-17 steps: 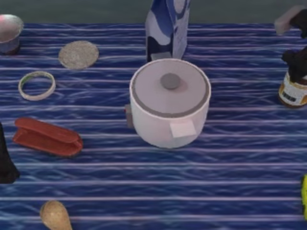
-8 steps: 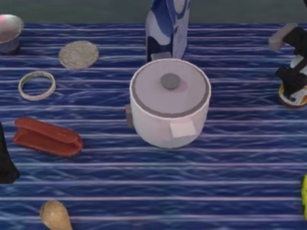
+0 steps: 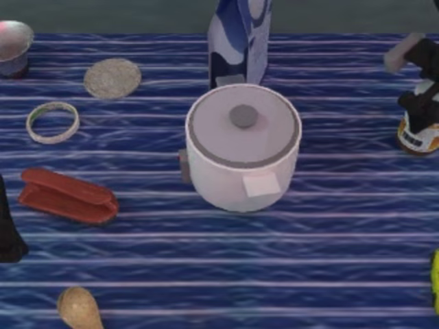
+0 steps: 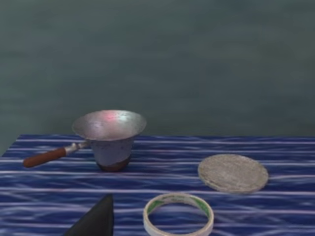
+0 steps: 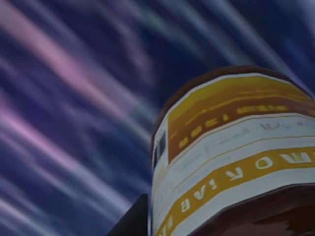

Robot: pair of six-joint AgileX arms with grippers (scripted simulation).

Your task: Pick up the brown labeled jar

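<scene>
The brown labeled jar (image 3: 416,141) stands at the table's right edge, and its white and orange-yellow label band fills the right wrist view (image 5: 231,147). My right gripper (image 3: 420,110) sits over the jar's top and hides the lid. One dark finger (image 5: 135,220) shows beside the jar, not pressed on the label, so the gripper is not shut on the jar. My left gripper (image 3: 7,229) is parked at the left edge, open with nothing in it; only one fingertip (image 4: 96,221) shows.
A big white lidded pot (image 3: 243,145) stands mid-table with a blue-and-white carton (image 3: 239,41) behind it. On the left are a tape ring (image 3: 53,121), a grey disc (image 3: 112,77), a red case (image 3: 66,195), a metal cup (image 3: 12,44) and a wooden spoon (image 3: 79,308).
My right gripper came down over the jar from above and behind it, then settled on its top. The jar has stayed in place. The left arm has not moved.
</scene>
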